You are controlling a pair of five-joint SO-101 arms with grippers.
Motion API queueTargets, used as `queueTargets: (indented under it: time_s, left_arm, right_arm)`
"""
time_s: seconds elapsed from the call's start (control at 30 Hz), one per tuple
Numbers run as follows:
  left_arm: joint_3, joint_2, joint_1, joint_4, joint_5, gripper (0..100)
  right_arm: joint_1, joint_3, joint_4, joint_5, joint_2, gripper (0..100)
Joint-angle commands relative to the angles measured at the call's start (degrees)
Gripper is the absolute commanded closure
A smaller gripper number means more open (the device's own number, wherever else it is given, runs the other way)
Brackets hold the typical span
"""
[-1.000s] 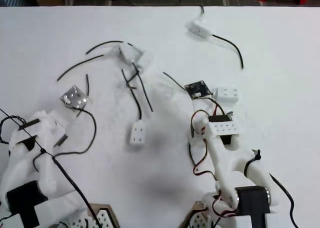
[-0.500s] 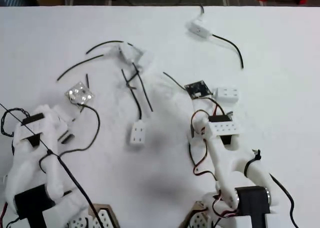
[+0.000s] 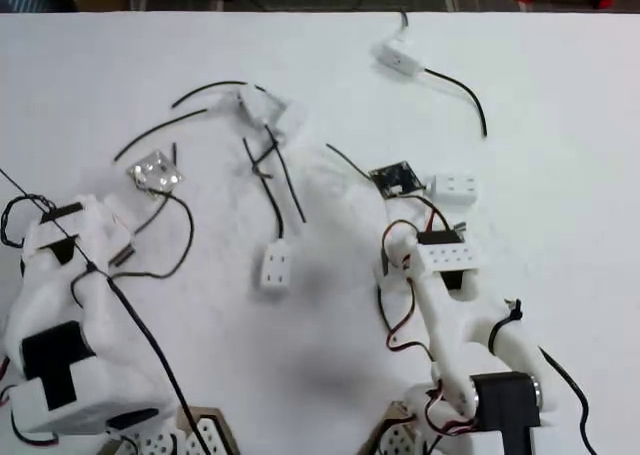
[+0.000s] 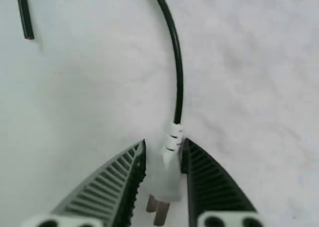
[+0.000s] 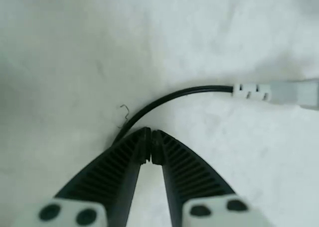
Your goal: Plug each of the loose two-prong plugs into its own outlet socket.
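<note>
My left gripper [image 4: 163, 145] is open around a white two-prong plug [image 4: 167, 174], whose prongs point back toward the wrist. Its black cable [image 4: 175, 62] runs away over the white table. In the high view the left arm [image 3: 70, 275] is at the lower left, and the cable loops to a shiny silver piece [image 3: 152, 172]. My right gripper [image 5: 150, 137] is shut with its tips together on the table, beside a black cable [image 5: 169, 98] that ends in a white plug [image 5: 284, 93]. A white outlet socket [image 3: 275, 265] lies mid-table, and another [image 3: 455, 186] lies beyond the right arm [image 3: 445, 260].
A black circuit board [image 3: 395, 178] lies next to the far socket. Another white socket with a cable [image 3: 398, 57] sits at the back. A white piece among several loose black wires [image 3: 255, 105] lies at the back left. Arm bases stand along the table's near edge.
The left arm has shifted with the plug in its gripper, and the silver piece on the cable has slid a little toward the back. The right arm has not moved.
</note>
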Motion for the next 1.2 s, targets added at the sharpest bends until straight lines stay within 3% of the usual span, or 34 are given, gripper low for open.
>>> queueTargets:
  time_s: [0.0, 0.13, 0.37, 0.57, 1.17]
  left_arm:
    - [-2.55, -0.04, -2.77, 0.35, -2.37, 90]
    - [-2.20, -1.27, -5.49, 0.35, -6.68, 91]
    - [-2.64, -1.27, -6.20, 0.35, -7.56, 90]
    - [-2.46, -1.19, -7.69, 0.35, -11.25, 77]
    - [-2.90, -1.01, -8.31, -1.41, -16.97, 97]
  right_arm:
    - [-0.48, 0.09, -0.40, -0.53, -1.89, 97.8]
    - [-0.57, 0.09, -0.40, -0.53, -1.89, 97.8]
    - [-0.57, 0.09, -0.40, -0.53, -1.89, 97.8]
    - [-0.57, 0.09, -0.40, -0.53, -1.89, 97.8]
    - [-0.48, 0.09, -0.40, -0.53, -1.89, 97.8]
